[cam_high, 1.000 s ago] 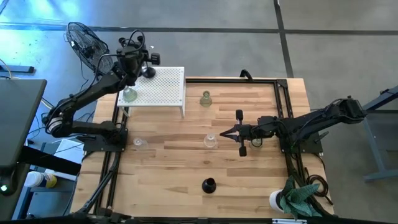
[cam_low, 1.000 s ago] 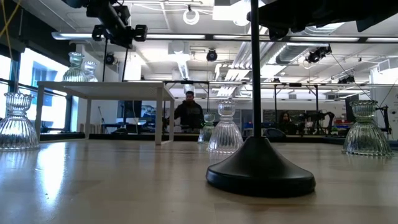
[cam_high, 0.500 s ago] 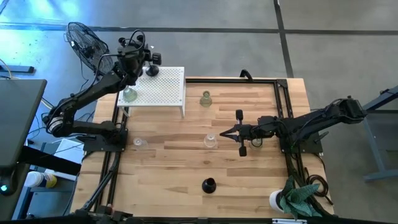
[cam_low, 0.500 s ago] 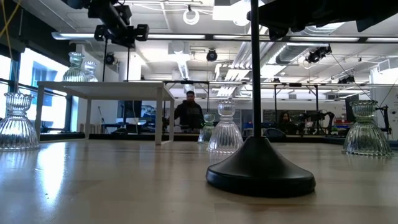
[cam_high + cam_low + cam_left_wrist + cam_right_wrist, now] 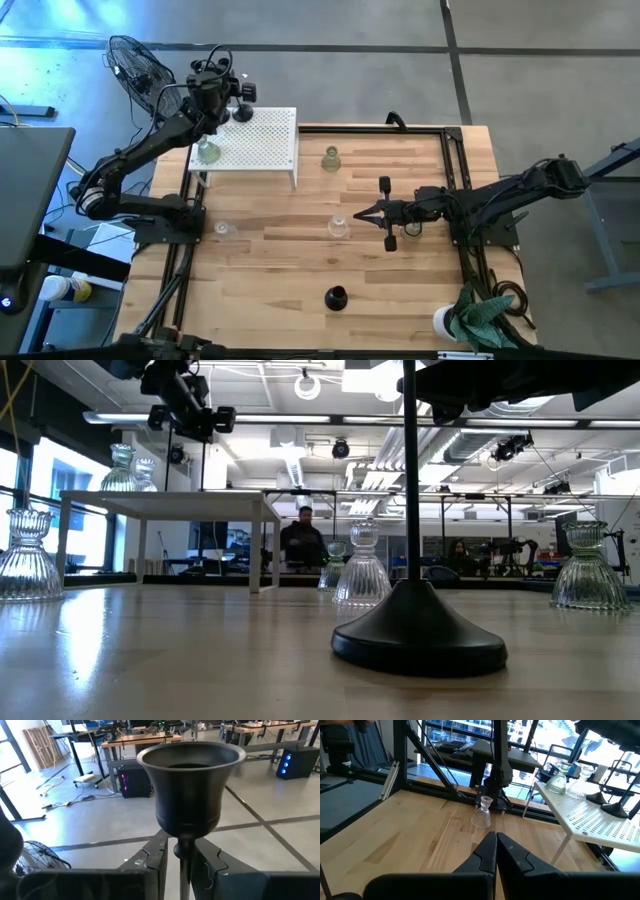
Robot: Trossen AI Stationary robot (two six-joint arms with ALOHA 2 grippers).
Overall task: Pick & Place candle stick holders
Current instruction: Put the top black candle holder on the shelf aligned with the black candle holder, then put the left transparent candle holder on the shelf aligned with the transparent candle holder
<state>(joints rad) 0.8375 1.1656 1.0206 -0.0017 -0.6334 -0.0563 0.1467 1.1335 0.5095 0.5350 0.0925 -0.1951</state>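
A black candle stick holder (image 5: 189, 785) stands upright with its base (image 5: 243, 113) on the white perforated shelf (image 5: 272, 146) at the table's far left. My left gripper (image 5: 180, 844) is at it, level, slightly open, one finger on each side of the thin stem. Glass holders stand on the shelf (image 5: 208, 152) and on the table (image 5: 331, 158) (image 5: 338, 226) (image 5: 225, 229). Another black holder (image 5: 335, 297) stands near the front edge. My right gripper (image 5: 358, 213) hovers shut beside the middle glass holder, holding nothing. My left gripper's fingers reach level across the stem (image 5: 184, 875), just under the small knob below the cup. A gap shows between one finger (image 5: 159, 862) and the stem. Whether the other finger (image 5: 202, 867) touches it I cannot tell. The holder stands upright.
A dark metal frame (image 5: 452, 160) runs along the table's sides. A white pot with a green plant stands at the near right corner. A fan (image 5: 135, 62) stands beyond the far left corner. A person (image 5: 303, 542) is in the room behind.
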